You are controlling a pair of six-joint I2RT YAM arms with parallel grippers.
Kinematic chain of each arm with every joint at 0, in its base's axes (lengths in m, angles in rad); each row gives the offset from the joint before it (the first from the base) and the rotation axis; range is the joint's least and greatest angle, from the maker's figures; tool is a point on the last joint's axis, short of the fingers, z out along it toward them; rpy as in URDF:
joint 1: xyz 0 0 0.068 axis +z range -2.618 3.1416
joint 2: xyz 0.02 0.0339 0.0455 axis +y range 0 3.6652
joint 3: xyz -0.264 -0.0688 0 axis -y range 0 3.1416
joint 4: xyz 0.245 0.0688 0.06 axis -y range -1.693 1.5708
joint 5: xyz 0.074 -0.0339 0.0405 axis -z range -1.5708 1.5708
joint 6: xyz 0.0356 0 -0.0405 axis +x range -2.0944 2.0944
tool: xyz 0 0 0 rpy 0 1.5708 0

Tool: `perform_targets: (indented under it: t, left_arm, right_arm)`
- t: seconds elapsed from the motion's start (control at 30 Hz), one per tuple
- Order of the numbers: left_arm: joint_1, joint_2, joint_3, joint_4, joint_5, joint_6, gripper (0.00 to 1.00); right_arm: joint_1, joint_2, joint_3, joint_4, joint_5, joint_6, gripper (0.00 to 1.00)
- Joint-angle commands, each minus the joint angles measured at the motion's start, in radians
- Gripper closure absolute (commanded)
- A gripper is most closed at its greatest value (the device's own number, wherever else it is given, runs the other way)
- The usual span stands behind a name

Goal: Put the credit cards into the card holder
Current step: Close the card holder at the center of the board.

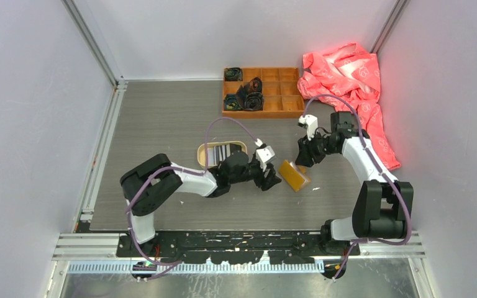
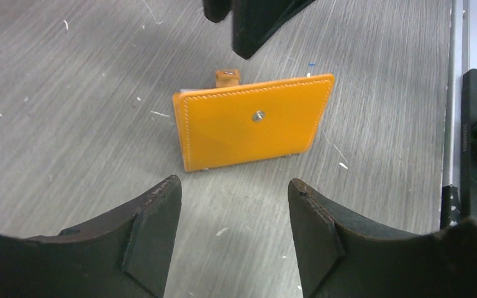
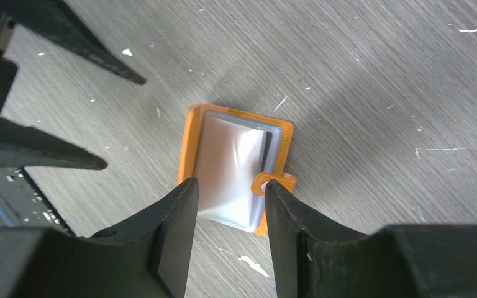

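The mustard-orange card holder [image 1: 294,176] rests on the grey table between my two grippers. In the left wrist view its stitched outer cover [image 2: 254,124] with a snap stud faces me. In the right wrist view the card holder [image 3: 189,133] stands partly open, showing clear plastic sleeves and its snap tab. My left gripper [image 2: 233,189] is open just short of the holder, with only bare table between its fingers. My right gripper [image 3: 228,186] hovers open over the sleeves, gripping nothing. Striped credit cards [image 1: 220,151] lie in the oval tan tray behind my left arm.
An orange wooden compartment box [image 1: 263,92] with dark rolled items stands at the back. A pink-red cloth [image 1: 354,81] lies at the back right, trailing down beside the right arm. The oval tray [image 1: 202,149] sits close to my left wrist.
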Motion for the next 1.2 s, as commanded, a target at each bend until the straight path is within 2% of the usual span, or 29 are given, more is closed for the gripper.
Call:
perform_targets:
  t: [0.0,0.23,0.47,0.63,0.7,0.77,0.8,0.83,0.87,0.9,0.93,0.97,1.03,1.07,1.17]
  left_arm:
    - [0.075,0.031,0.081,-0.023,0.146,0.085,0.36]
    - [0.11,0.115,0.199,-0.091,0.266,0.042,0.36]
    - [0.11,0.23,0.306,-0.049,0.329,-0.032,0.39]
    - [0.11,0.281,0.348,-0.048,0.354,-0.049,0.46]
    - [0.111,0.297,0.355,-0.032,0.376,-0.072,0.52]
    - [0.111,0.309,0.356,0.0,0.407,-0.103,0.73]
    - [0.111,0.311,0.355,0.018,0.419,-0.12,0.9]
    - [0.111,0.311,0.349,0.031,0.426,-0.136,0.99]
    - [0.111,0.307,0.34,0.043,0.431,-0.156,1.0]
    - [0.111,0.3,0.324,0.056,0.434,-0.173,1.0]
    - [0.111,0.289,0.308,0.061,0.436,-0.193,1.0]
    - [0.11,0.272,0.286,0.058,0.433,-0.216,1.0]
    - [0.105,0.218,0.233,0.051,0.424,-0.254,1.0]
    - [0.1,0.191,0.197,0.049,0.414,-0.267,1.0]
    - [0.07,0.104,0.073,0.03,0.384,-0.279,1.0]
  right_arm:
    - [-0.018,0.028,0.071,-0.095,-0.108,0.001,0.5]
    - [-0.031,0.068,0.111,-0.167,-0.153,0.015,0.51]
    - [-0.058,0.063,0.11,-0.178,-0.157,0.005,0.52]
    - [-0.104,0.019,0.118,-0.221,-0.205,-0.069,0.52]
    - [-0.114,-0.029,0.103,-0.215,-0.215,-0.106,0.52]
    - [-0.118,-0.09,0.084,-0.199,-0.216,-0.139,0.51]
    - [-0.119,-0.124,0.073,-0.184,-0.213,-0.152,0.5]
    - [-0.12,-0.158,0.061,-0.169,-0.21,-0.166,0.48]
    - [-0.121,-0.192,0.055,-0.162,-0.207,-0.188,0.44]
    - [-0.123,-0.222,0.051,-0.149,-0.206,-0.192,0.33]
    - [-0.123,-0.25,0.049,-0.134,-0.205,-0.177,0.06]
    - [-0.123,-0.273,0.041,-0.106,-0.206,-0.14,0.01]
    - [-0.124,-0.297,0.014,-0.07,-0.255,-0.085,0.01]
    - [-0.123,-0.295,0.006,-0.104,-0.303,-0.132,0.01]
    - [-0.118,-0.246,0.01,-0.414,-0.439,-0.613,0.02]
